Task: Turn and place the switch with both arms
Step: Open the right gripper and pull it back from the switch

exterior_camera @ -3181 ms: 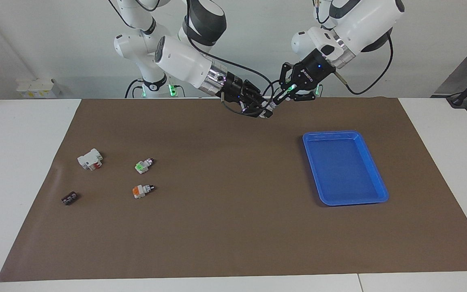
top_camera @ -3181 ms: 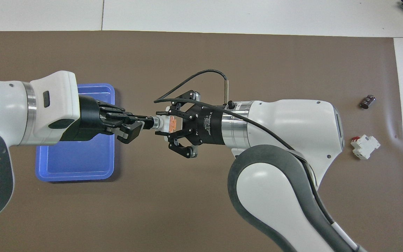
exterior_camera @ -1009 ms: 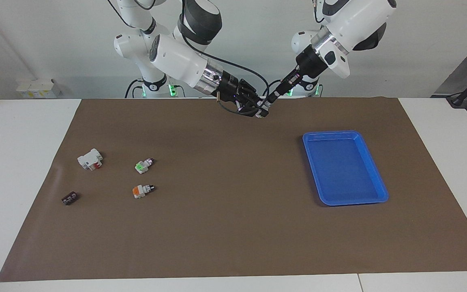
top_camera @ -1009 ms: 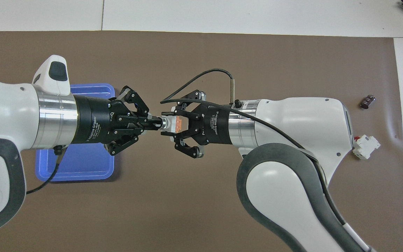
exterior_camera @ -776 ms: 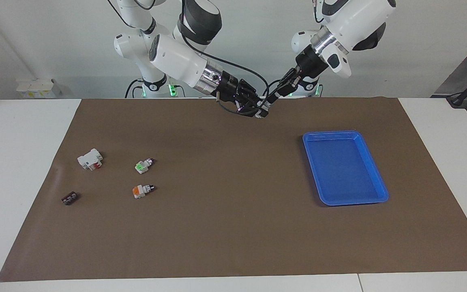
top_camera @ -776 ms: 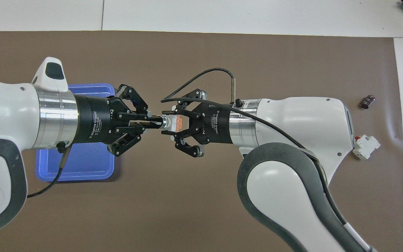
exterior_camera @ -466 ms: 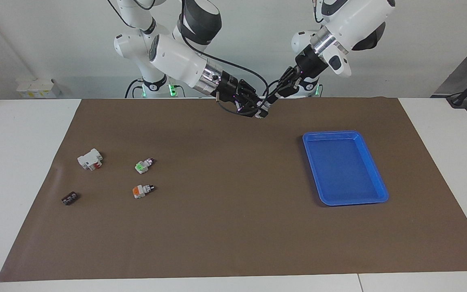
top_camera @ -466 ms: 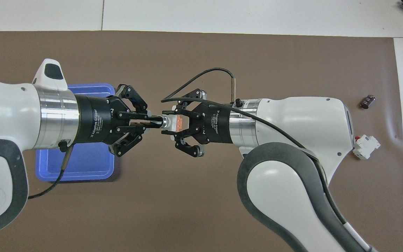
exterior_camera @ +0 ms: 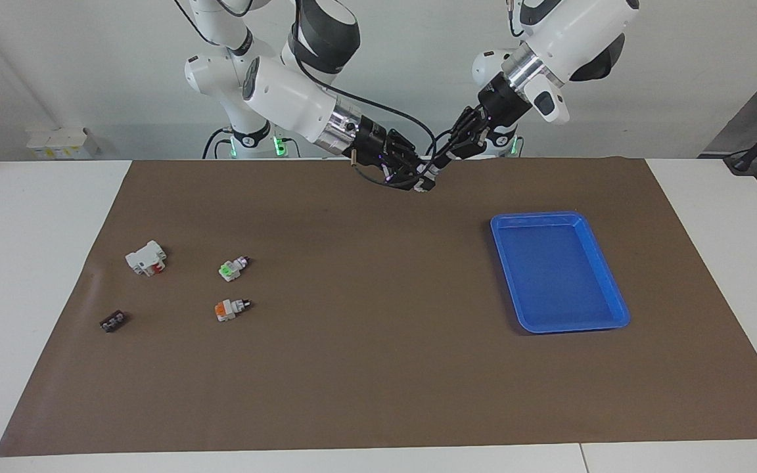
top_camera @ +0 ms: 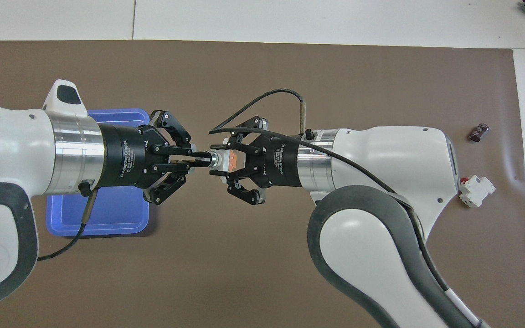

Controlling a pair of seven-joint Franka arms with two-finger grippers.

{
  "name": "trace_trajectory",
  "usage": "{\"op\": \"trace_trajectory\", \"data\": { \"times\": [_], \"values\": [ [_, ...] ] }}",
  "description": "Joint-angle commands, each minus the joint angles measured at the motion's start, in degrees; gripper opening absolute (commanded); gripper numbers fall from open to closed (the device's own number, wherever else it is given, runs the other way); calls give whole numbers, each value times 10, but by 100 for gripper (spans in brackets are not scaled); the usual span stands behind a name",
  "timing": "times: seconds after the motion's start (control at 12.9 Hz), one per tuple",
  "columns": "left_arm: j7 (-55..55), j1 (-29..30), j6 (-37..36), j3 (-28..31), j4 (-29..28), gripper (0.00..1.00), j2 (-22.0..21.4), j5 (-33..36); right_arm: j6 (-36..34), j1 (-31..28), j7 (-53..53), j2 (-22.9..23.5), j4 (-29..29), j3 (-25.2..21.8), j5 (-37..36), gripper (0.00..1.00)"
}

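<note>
Both arms are up and meeting tip to tip! In the overhead view the left hand (top_camera: 197,158) points to 3 o'clock, fingers pinched together. The right hand (top_camera: 219,159) points to 9 o'clock, fingers clamped.

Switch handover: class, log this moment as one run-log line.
switch: held in air | right gripper: shut on body | left gripper: shut on knob | blue tray: no switch inside

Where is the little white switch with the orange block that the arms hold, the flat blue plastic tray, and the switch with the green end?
White switch with orange block (top_camera: 227,160), overhead view, orange block.
Blue plastic tray (exterior_camera: 605,270), facing view, side rim.
Green-ended switch (exterior_camera: 232,268), facing view, its middle.
</note>
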Motion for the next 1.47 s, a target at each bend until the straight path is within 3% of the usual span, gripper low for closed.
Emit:
{"op": "trace_trajectory", "data": {
  "times": [0.0, 0.47, 0.54, 0.62, 0.7, 1.01, 1.4],
  "values": [
    [-19, 2, 10, -7, -1, 0, -4, 4, 5, 5, 7, 4, 5, 8, -3, 0],
    [-16, 3, 13, -7, -2, 0, -4, 9, 5, 4, 8, 4, 4, 8, -3, 0],
    [-16, 5, 12, -7, -1, 0, -4, 9, 4, 4, 7, 3, 3, 8, -3, 9],
    [-16, 6, 10, -7, -2, 0, -4, 9, 4, 4, 5, 3, 3, 7, -5, 63],
    [-16, 7, 10, -7, -2, 0, -4, 8, 3, 4, 3, 1, 3, 8, -29, 100],
    [-10, 13, 9, -2, -5, 0, -5, 12, -57, -13, -2, -20, 3, 4, -75, 100],
    [32, 19, 5, 5, -46, 0, -24, 29, -132, -89, -63, -63, 6, 4, -118, 100]
  ]
}}
